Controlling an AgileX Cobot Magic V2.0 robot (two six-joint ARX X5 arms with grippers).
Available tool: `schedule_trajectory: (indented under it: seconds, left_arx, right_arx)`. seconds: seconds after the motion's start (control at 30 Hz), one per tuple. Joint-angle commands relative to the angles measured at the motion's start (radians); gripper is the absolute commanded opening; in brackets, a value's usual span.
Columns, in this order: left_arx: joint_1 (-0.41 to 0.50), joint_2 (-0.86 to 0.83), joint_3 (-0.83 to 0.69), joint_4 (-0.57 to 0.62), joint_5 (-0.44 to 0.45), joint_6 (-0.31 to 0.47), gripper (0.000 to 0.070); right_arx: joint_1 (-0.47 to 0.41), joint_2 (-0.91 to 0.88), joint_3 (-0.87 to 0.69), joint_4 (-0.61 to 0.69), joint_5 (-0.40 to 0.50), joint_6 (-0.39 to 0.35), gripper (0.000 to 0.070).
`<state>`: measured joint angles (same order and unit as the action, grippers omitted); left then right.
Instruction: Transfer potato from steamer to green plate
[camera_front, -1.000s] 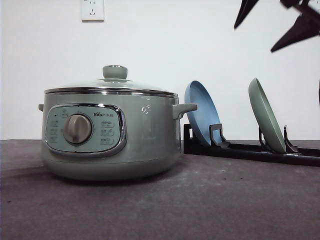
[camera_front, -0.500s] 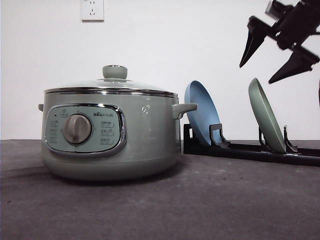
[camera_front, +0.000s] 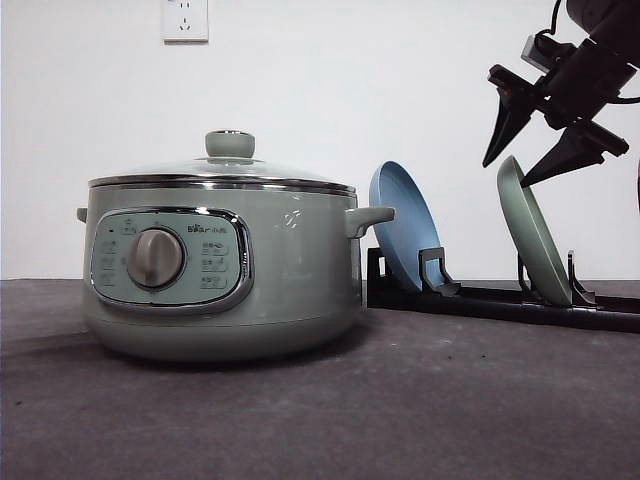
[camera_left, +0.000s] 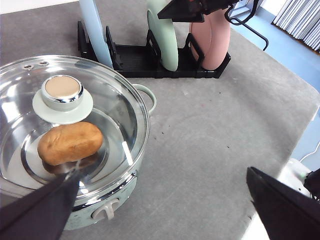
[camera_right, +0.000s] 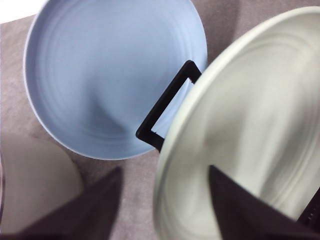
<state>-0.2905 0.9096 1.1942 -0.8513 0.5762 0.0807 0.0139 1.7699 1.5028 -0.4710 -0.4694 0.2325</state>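
Front view: showing the steamer (camera_front: 222, 260) lidded on the table (camera_front: 400, 400), hiding its contents, with the right hand (camera_front: 508, 176) hanging fingers apart over the green plate (camera_front: 533, 232) standing upright in the rack (camera_front: 500, 298) beside the blue plate (camera_front: 404, 224). Left wrist view: revealing the potato (camera_left: 70, 143) lying inside under the glass lid (camera_left: 65, 125), the left hand (camera_left: 165, 210) spread wide, gripping nothing.

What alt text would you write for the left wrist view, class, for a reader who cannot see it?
An orange-brown potato lies inside the steamer under its closed glass lid. Behind, a black rack holds the green plate upright between blue and pink plates, with the right gripper above it.
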Motion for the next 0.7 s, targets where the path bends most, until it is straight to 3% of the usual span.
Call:
schedule_trajectory:
  seconds: [0.0,0.13,0.23,0.67]
  left_arx:
    - [-0.005,0.006,0.024,0.002,0.008,0.005,0.07]
    - [-0.005,0.006,0.024,0.0,0.008,0.005,0.07]
    - [-0.005,0.006,0.024,-0.001,0.008,0.006,0.07]
    - [-0.005,0.008,0.024,-0.008,0.008,0.006,0.07]
  right_arx:
    - [0.002,0.022,0.023,0.016,-0.002,-0.003,0.0176]
    - [0.002,0.022,0.023,0.011,-0.004,0.004,0.0052]
    - [0.002,0.022,0.023,0.011,-0.018,0.015,0.0013]
    - [0.003,-0.073,0.059,-0.033,-0.131,0.047,0.0006]
